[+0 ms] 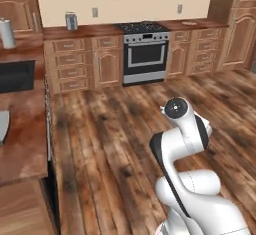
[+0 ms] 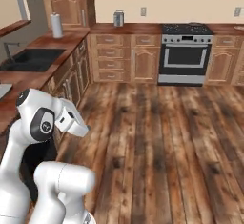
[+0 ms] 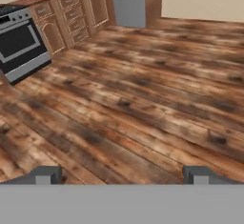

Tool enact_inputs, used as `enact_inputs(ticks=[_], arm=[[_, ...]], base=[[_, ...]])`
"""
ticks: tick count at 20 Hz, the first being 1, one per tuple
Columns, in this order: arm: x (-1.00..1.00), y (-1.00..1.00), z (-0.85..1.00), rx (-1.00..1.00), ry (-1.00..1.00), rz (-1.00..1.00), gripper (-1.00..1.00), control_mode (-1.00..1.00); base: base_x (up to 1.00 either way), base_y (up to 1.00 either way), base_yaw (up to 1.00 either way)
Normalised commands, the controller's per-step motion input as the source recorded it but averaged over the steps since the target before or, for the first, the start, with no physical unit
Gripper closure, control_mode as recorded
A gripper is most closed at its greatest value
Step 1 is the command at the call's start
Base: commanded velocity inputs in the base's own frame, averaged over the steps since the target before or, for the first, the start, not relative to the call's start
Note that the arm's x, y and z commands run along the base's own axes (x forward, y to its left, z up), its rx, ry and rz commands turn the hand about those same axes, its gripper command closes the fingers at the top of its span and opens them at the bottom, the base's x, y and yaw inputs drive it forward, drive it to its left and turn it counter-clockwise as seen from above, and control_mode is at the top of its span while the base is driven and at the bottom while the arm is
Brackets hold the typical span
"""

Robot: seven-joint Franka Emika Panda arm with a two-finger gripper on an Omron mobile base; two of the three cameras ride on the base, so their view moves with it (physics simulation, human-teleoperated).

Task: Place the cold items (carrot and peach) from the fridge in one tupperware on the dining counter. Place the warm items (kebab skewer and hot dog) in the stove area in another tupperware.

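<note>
1. Left base view: my arm (image 1: 187,144) is folded over bare floor, the stove (image 1: 145,51) well ahead. I judge I'm in transit between stations.
2. Right base view: sink (image 2: 31,58) counter at left; I can't spot carrot, peach, skewer or hot dog.
3. Hand view: gripper (image 3: 121,174) spread wide, empty; grey fridge (image 3: 129,1) far off. Next: drive closer.

A domestic kitchen. Wooden wall and base cabinets (image 1: 80,64) line the far wall around a steel stove (image 1: 145,54) with an oven door. A dark sink (image 2: 31,58) is set into the left bench (image 2: 57,42), where a paper towel roll (image 2: 56,25) stands. Plank flooring (image 2: 157,132) covers the room; a steel fridge (image 3: 128,1) stands beyond.
</note>
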Motion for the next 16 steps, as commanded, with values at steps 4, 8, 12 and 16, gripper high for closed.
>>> enact_inputs(ticks=[4, 8, 12, 16], arm=[[0.0, 0.0, 0.0, 0.0, 0.0, 0.0, -1.0, 1.0], [0.0, 0.0, 0.0, 0.0, 0.0, 0.0, -1.0, 1.0], [0.0, 0.0, 0.0, 0.0, 0.0, 0.0, -1.0, 1.0], [0.0, 0.0, 0.0, 0.0, 0.0, 0.0, -1.0, 1.0]], base=[[1.0, -0.52, 0.14], [1.0, -0.57, 0.14], [1.0, -0.69, 0.1], [1.0, -0.83, 0.06]])
